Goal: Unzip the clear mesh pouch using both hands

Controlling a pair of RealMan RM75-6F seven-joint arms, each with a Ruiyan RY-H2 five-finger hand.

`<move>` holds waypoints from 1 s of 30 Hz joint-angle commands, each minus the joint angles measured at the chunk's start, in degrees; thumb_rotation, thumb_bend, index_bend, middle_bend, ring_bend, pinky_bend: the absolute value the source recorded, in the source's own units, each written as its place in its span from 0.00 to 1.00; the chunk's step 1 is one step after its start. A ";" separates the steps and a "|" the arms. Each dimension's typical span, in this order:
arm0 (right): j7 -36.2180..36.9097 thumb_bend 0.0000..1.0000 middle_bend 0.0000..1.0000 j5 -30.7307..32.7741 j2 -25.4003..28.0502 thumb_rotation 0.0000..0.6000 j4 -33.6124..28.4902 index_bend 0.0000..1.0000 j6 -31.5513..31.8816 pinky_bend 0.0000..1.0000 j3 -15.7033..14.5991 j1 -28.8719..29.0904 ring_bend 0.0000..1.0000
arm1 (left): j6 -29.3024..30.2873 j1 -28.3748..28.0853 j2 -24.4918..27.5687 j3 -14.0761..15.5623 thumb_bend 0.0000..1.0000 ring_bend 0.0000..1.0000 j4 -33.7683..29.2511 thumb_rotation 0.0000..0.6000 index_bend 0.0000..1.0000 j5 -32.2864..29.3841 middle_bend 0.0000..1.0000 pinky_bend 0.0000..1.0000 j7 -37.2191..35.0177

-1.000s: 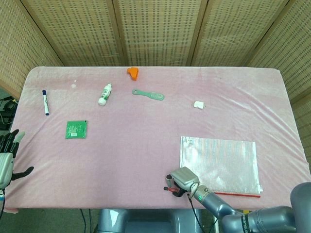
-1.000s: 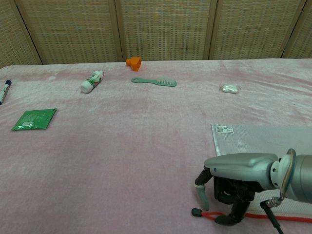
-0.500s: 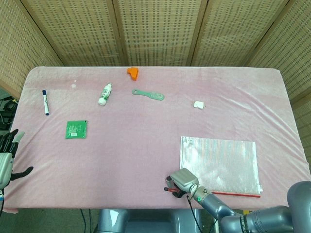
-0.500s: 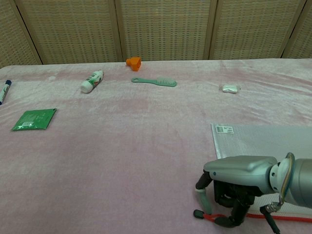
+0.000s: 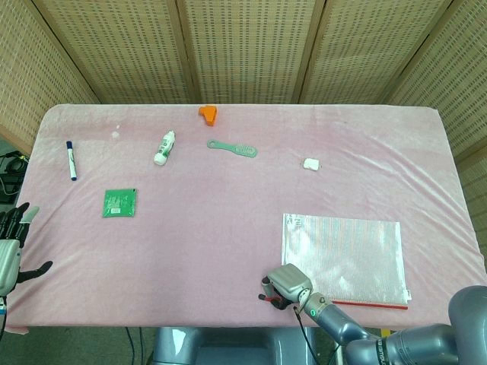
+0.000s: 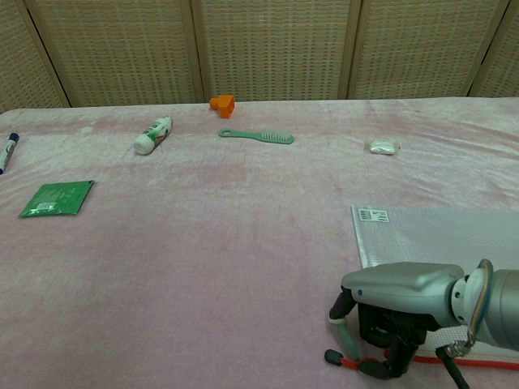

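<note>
pink cloth: right hand pinches mesh pouch's red zipper pull.

Right hand: my right hand is sliding toward 6 o'clock, nearer the table's front edge than a second ago; in the chest view it is sitting lower in the picture.
Zipper pull: the red zipper pull pinched in my fingers is travelling with the hand toward 6 o'clock, its dark tip now lying a little further toward 3 o'clock.
Head view: my right hand is drifting slightly toward 6 o'clock, off the near left corner of the clear mesh pouch.
Right arm: my forearm is pulling back with the hand, showing lower at the frame's bottom.
</note>
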 commanded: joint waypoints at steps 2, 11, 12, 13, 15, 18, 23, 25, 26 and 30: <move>0.18 0.59 0.99 -0.28 -0.12 1.00 0.16 0.62 -0.24 1.00 -0.11 -0.12 0.93 | -0.02 -0.03 0.00 0.03 0.00 0.00 -0.02 1.00 0.00 0.05 0.00 0.00 0.01; 0.81 0.66 0.99 -1.20 -0.36 1.00 0.30 0.68 -0.33 1.00 0.01 -0.48 0.93 | 0.00 -0.02 0.07 0.05 0.00 0.00 -0.05 1.00 0.00 0.05 0.00 0.00 -0.19; 1.21 0.68 1.00 -1.69 -0.34 1.00 0.23 0.69 -0.28 1.00 0.12 -0.68 0.93 | -0.05 -0.03 0.10 0.06 0.00 0.00 -0.06 1.00 0.00 0.04 0.00 0.00 -0.25; 1.96 0.71 1.00 -2.47 -0.17 1.00 -0.14 0.71 -0.16 1.00 0.39 -1.00 0.93 | -0.08 -0.04 0.13 0.07 0.00 0.00 -0.07 1.00 0.00 0.05 0.00 0.00 -0.29; 3.17 0.77 1.00 -3.69 0.24 1.00 -0.59 0.73 -0.15 1.00 0.74 -1.46 0.93 | -0.05 -0.03 0.19 0.08 0.00 0.00 -0.10 1.00 0.00 0.08 0.00 0.00 -0.37; 5.43 0.81 1.00 -6.16 1.45 1.00 -1.76 0.76 -0.05 1.00 1.50 -2.23 0.94 | 0.03 0.01 0.30 0.07 0.00 0.00 -0.17 1.00 0.00 0.10 0.00 0.00 -0.58; 9.79 0.83 1.00 -9.36 4.10 1.00 -3.78 0.78 -0.46 1.00 3.17 -3.18 0.94 | 0.20 0.10 0.47 0.08 0.00 0.00 -0.27 1.00 0.00 0.24 0.00 0.00 -0.96; 12.22 0.83 1.00 -10.89 6.28 1.00 -5.30 0.79 -0.87 1.00 4.10 -3.57 0.94 | 0.30 0.15 0.61 0.13 0.00 0.00 -0.32 1.00 0.00 0.42 0.00 0.00 -1.20; 13.21 0.84 1.00 -11.46 7.04 1.00 -5.75 0.79 -1.07 1.00 4.47 -3.71 0.94 | 0.34 0.17 0.65 0.16 0.00 0.00 -0.35 1.00 0.00 0.51 0.00 0.00 -1.28; 17.08 0.85 1.00 -13.34 9.56 1.00 -7.19 0.80 -1.93 1.00 5.86 -4.24 0.94 | 0.52 0.27 0.83 0.29 0.00 0.00 -0.45 1.00 0.00 0.84 0.00 0.00 -1.64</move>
